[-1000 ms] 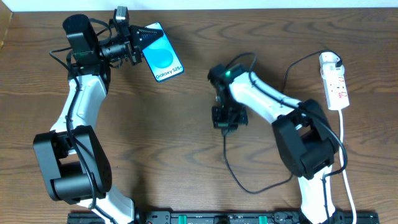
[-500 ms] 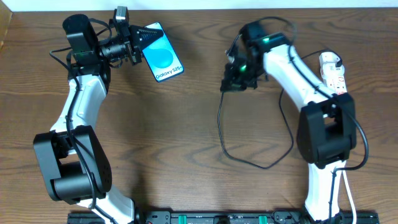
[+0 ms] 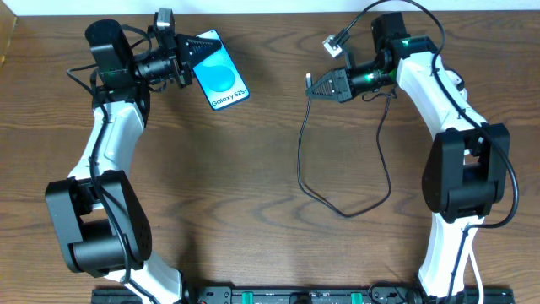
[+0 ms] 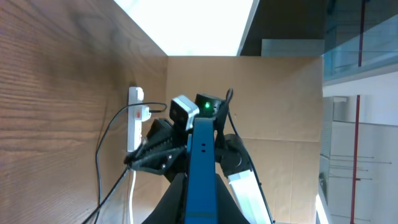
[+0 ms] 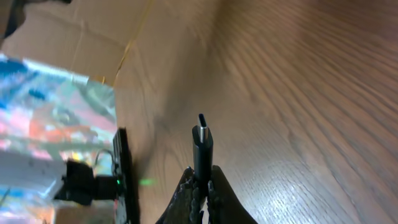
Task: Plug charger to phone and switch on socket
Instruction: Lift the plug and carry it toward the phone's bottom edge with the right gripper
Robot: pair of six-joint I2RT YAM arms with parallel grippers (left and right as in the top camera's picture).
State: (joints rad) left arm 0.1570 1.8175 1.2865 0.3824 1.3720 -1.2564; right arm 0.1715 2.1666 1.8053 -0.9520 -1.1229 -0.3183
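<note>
Overhead shows the left gripper clamped on the phone's edge. The right gripper pinches the charger by its plug tip, well apart from the phone. Plugging in is not yet done, and switching on the socket likely remains.

Wooden table, dark brown, grain running left-right in the overhead view. Black rail along its near edge, with green-lit bits on it (too small to identify). White strip beyond the far edge. Tan cardboard at the far-left corner. Left wrist view: cardboard sheet standing upright at the table end, glass panel and red pole behind it.
</note>
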